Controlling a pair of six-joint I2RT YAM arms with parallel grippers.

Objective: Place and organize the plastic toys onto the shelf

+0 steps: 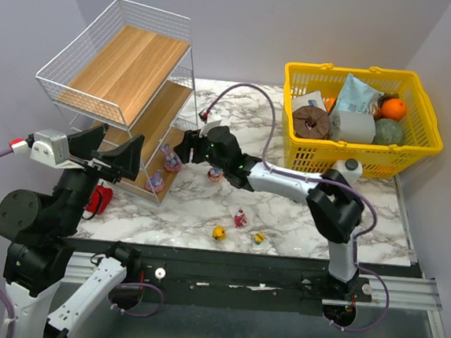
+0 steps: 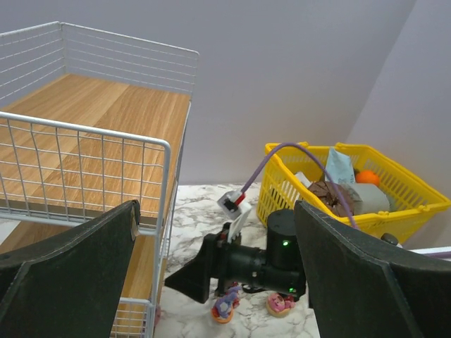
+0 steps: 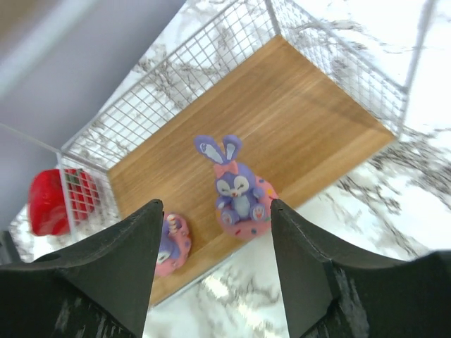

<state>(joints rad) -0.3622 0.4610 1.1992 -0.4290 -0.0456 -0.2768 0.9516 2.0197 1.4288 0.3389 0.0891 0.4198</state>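
The white wire shelf (image 1: 132,66) with wooden boards stands at the far left. Two purple bunny toys on pink bases (image 1: 171,159) (image 1: 156,181) sit at the front edge of its bottom board. In the right wrist view, one (image 3: 239,189) is in full sight and the other (image 3: 173,243) is partly behind a finger. My right gripper (image 1: 186,148) (image 3: 215,260) is open and empty just in front of them. A purple toy (image 2: 225,304) and a pink toy (image 1: 215,174) (image 2: 280,303) lie on the marble under it. A small red toy (image 1: 240,218) and two yellow ducks (image 1: 218,232) (image 1: 259,238) lie nearer. My left gripper (image 1: 108,151) (image 2: 218,282) is open, empty and raised by the shelf.
A yellow basket (image 1: 417,146) of groceries stands at the far right. A red bell pepper (image 1: 99,199) (image 3: 53,201) lies left of the shelf's foot, under my left arm. The right arm stretches across the middle of the marble table (image 1: 300,223).
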